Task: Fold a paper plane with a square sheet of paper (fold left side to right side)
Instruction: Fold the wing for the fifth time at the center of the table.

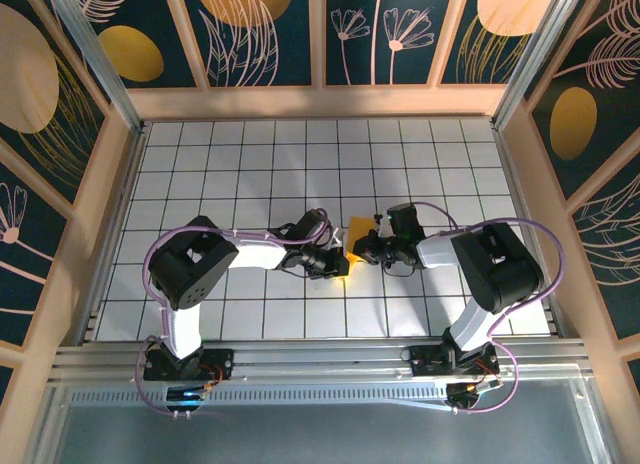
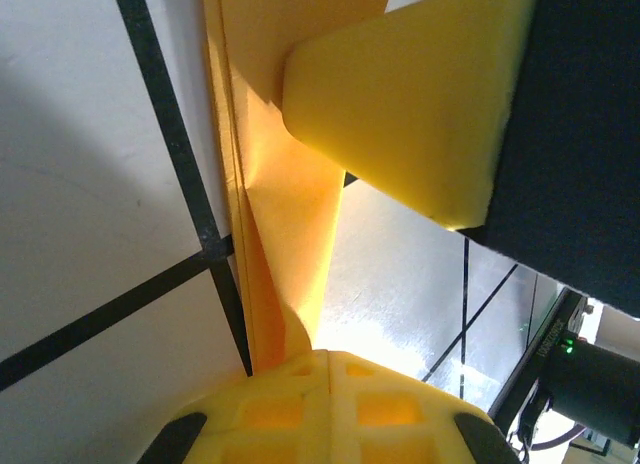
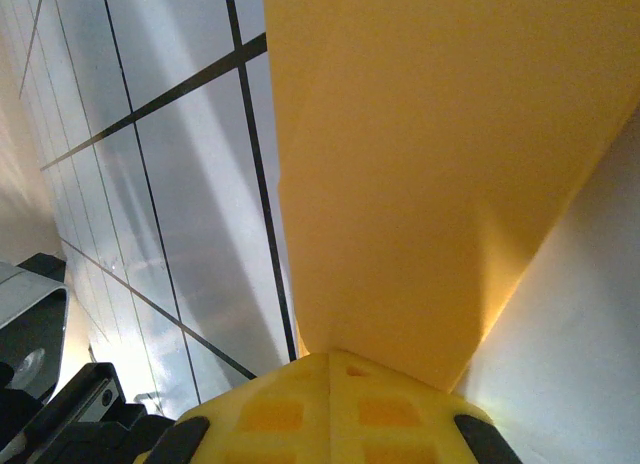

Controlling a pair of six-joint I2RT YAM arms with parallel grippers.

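Observation:
The folded orange-yellow sheet of paper (image 1: 357, 228) is held up between my two grippers at the middle of the tiled table. My left gripper (image 1: 337, 261) is shut on the paper's near left edge. In the left wrist view, a creased strip of the paper (image 2: 290, 214) rises out of the left gripper (image 2: 328, 359), whose yellow pads are pressed together. My right gripper (image 1: 363, 250) faces it from the right, also shut on the paper. Its yellow finger (image 2: 400, 94) shows in the left wrist view. A broad orange face of the paper (image 3: 440, 164) spreads from the right gripper (image 3: 328, 356).
The white tiled table (image 1: 250, 164) with black grid lines lies under both grippers. Wooden-framed patterned walls (image 1: 120, 134) enclose it on three sides. An aluminium rail (image 1: 320, 359) carries the arm bases along the near edge. The two arms' purple cables (image 1: 250, 234) loop over their elbows.

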